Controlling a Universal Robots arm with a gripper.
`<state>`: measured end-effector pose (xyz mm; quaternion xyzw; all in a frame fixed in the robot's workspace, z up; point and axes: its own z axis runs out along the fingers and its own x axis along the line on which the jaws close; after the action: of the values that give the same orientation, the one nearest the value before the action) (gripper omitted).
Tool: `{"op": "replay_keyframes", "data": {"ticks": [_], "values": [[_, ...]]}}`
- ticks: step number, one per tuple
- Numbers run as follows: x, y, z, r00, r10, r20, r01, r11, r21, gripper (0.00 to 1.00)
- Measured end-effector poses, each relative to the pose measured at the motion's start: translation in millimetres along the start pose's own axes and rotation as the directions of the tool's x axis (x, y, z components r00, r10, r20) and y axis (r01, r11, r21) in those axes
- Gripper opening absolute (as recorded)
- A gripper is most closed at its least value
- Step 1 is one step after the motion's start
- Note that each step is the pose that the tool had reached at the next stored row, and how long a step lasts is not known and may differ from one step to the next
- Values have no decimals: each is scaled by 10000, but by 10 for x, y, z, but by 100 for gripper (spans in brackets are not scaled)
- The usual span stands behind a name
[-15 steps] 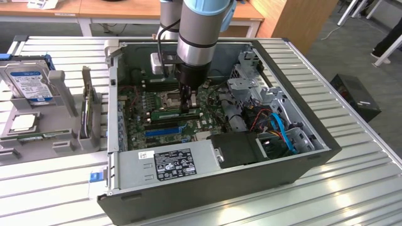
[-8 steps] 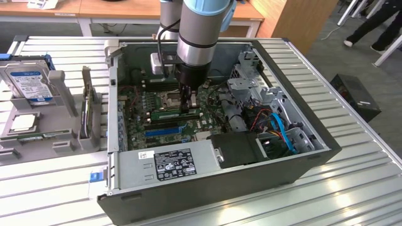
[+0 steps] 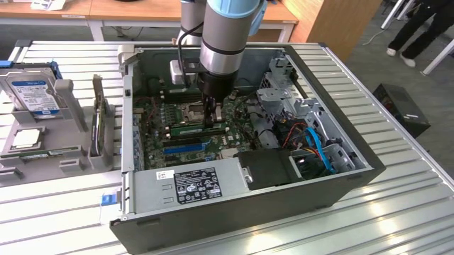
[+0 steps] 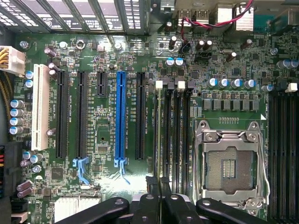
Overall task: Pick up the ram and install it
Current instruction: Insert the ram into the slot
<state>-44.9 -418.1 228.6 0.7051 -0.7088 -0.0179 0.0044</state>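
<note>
our gripper (image 3: 210, 120) has its jaws clamped on the ram (image 3: 190, 129), which stands on edge at the memory slots (image 4: 180, 140) just beside the cpu socket (image 3: 191, 111). we judge seating well means holding the stick upright, parallel to the socket's side, and pressing evenly so neither end rides high.
</note>
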Motion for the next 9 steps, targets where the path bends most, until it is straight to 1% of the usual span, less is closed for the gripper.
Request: {"op": "replay_keyframes", "data": {"ticks": [9], "values": [[0, 0, -18, 10000, 1, 1, -1, 10000, 0, 12]]}}
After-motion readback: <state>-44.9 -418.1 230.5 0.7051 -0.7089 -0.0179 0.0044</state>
